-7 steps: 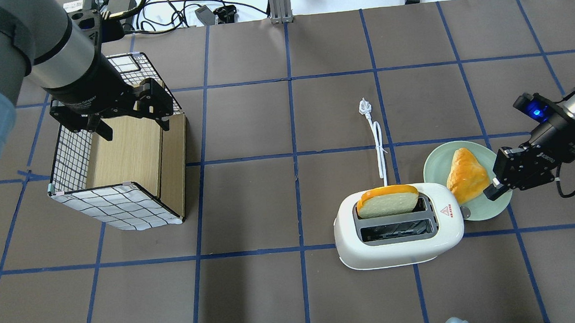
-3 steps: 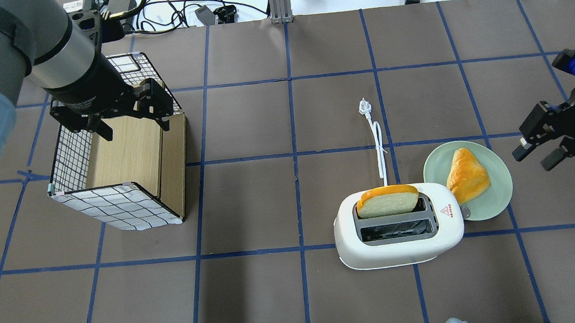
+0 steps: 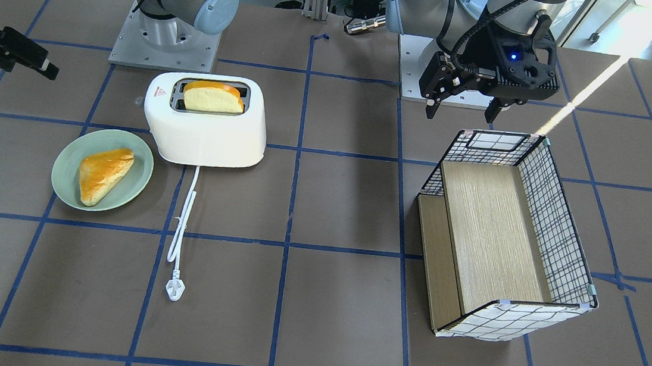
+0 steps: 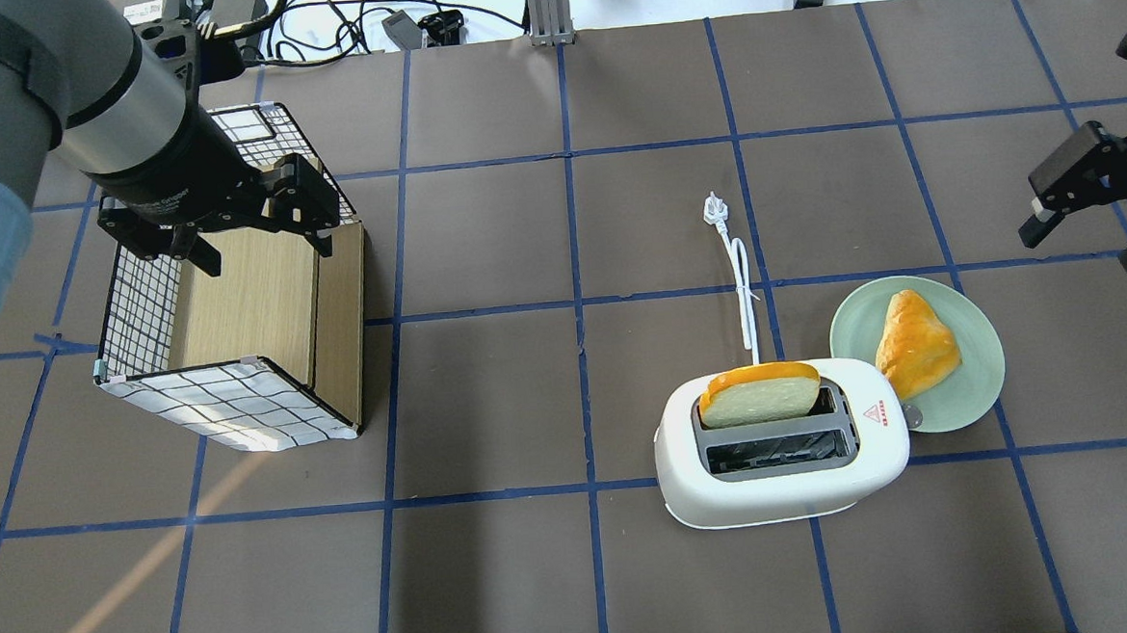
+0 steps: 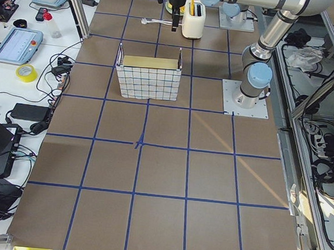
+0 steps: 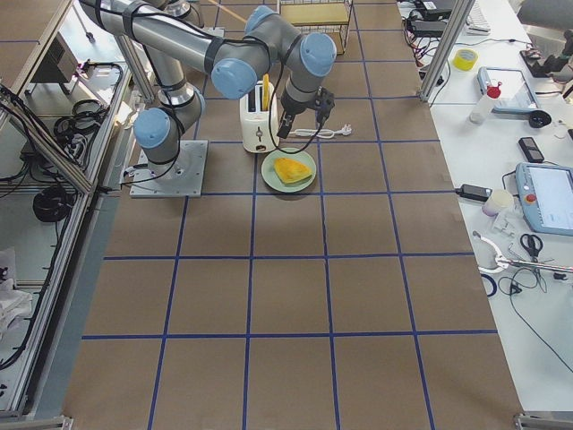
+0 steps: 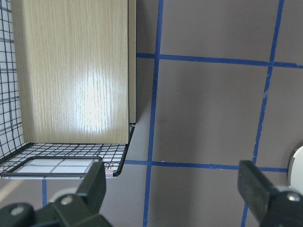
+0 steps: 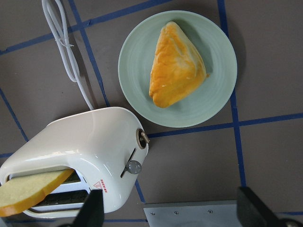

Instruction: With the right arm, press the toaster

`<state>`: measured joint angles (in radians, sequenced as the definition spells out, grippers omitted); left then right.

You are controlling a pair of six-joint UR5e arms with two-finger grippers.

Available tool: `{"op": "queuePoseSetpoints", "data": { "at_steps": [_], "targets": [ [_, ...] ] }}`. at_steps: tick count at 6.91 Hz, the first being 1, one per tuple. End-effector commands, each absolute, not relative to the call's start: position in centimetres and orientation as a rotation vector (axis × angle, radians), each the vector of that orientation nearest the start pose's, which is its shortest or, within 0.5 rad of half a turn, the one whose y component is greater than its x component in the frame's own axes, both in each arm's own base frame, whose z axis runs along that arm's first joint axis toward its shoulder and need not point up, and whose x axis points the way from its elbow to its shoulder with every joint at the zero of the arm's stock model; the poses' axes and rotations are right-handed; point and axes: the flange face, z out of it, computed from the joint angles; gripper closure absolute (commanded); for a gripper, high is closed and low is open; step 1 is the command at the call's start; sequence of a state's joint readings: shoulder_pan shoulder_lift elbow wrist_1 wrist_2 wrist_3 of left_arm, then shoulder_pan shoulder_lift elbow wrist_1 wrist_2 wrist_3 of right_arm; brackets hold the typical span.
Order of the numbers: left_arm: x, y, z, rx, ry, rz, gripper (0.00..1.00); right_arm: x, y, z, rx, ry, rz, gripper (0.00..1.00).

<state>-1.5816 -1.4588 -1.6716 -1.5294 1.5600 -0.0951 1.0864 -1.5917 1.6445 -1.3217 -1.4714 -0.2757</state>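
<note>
The white two-slot toaster [image 4: 782, 445] stands right of the table's middle, with a slice of bread [image 4: 759, 393] upright in its far slot. It also shows in the front view [image 3: 205, 129] and the right wrist view [image 8: 80, 151], where its end knob [image 8: 134, 166] faces the plate. My right gripper [image 4: 1081, 249] is open and empty, raised near the table's right edge, beyond the plate and well apart from the toaster. My left gripper [image 4: 266, 255] is open and empty above the basket's far end.
A green plate [image 4: 972, 382] with a golden pastry [image 4: 912, 342] touches the toaster's right end. The white cord [image 4: 743, 288] runs back to its plug [image 4: 714, 210]. A wire basket [image 4: 230, 401] with a wooden insert lies at the left.
My right gripper has drawn back from the toaster's end at the plate, moving up and toward the far right edge, and its jaws now stand apart. The left arm has not moved.
</note>
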Motion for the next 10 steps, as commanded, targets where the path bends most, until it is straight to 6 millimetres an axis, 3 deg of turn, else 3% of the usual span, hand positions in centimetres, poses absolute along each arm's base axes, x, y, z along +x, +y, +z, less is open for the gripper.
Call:
{"op": "queuePoseSetpoints", "data": {
  "at_steps": [1, 4, 6, 9, 10],
  "targets": [
    [-13.9, -44.8, 49.5, -0.133, 3.151, -0.081, 0.0, -2.6, -47.8, 45.7, 0.312, 3.05, 0.283, 0.0],
    [-13.9, -44.8, 49.5, -0.133, 3.153, -0.081, 0.0, 6.8, -47.3, 47.4, 0.32, 3.13, 0.153, 0.0],
    [-13.9, -44.8, 49.5, -0.133, 3.153, -0.081, 0.0, 12.1, -45.4, 48.7, 0.335, 3.14, 0.105, 0.0],
    [-13.9, -44.8, 49.5, -0.133, 3.151, -0.081, 0.0, 15.2, -43.5, 50.0, 0.256, 3.135, 0.06, 0.0],
    [-13.9, -44.8, 49.6, -0.133, 3.153, -0.084, 0.0, 15.2, -43.5, 50.1, 0.253, 3.136, 0.06, 0.0]
  ]
}}
